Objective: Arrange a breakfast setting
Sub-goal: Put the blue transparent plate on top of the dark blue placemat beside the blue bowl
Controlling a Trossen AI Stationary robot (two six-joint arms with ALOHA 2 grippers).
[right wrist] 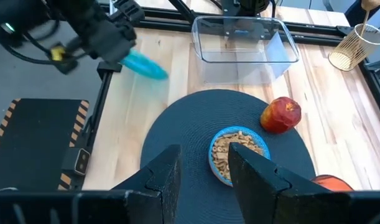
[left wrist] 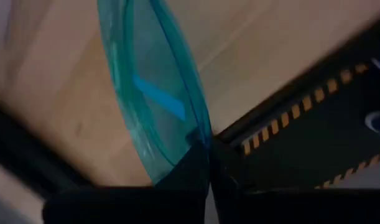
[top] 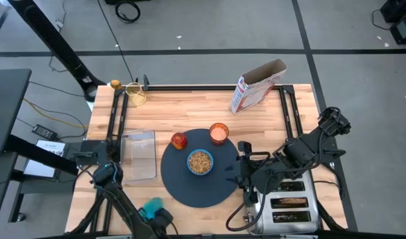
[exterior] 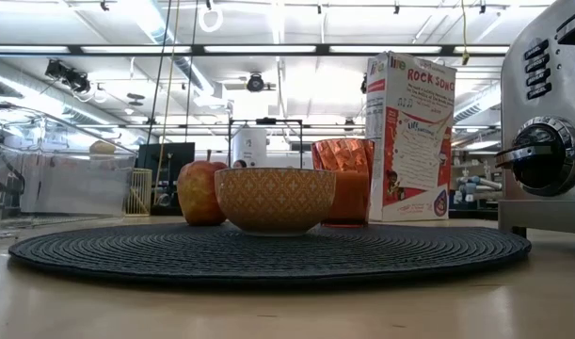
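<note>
The dark-grey round mat lies mid-table. On it stand the small blue bowl of cereal and the orange cup. The red apple rests at the mat's far-left rim. A toast slice sits down inside a slot of the chrome toaster. My left gripper is near the table's near-left corner, shut on the teal plate. My right gripper hovers open above the mat's right side with nothing between its fingers. My left gripper pinches the teal plate's rim between its two fingers, coming from above and pointing down. The plate hangs on edge below the fingers, tilted, and looks clear of the wooden table in the right wrist view.
A clear rectangular tray stands left of the mat. A cereal box lies at the far right, and a wire holder stands at the far left. Black rails run along the table's sides. Bare wood lies between mat and far edge.
</note>
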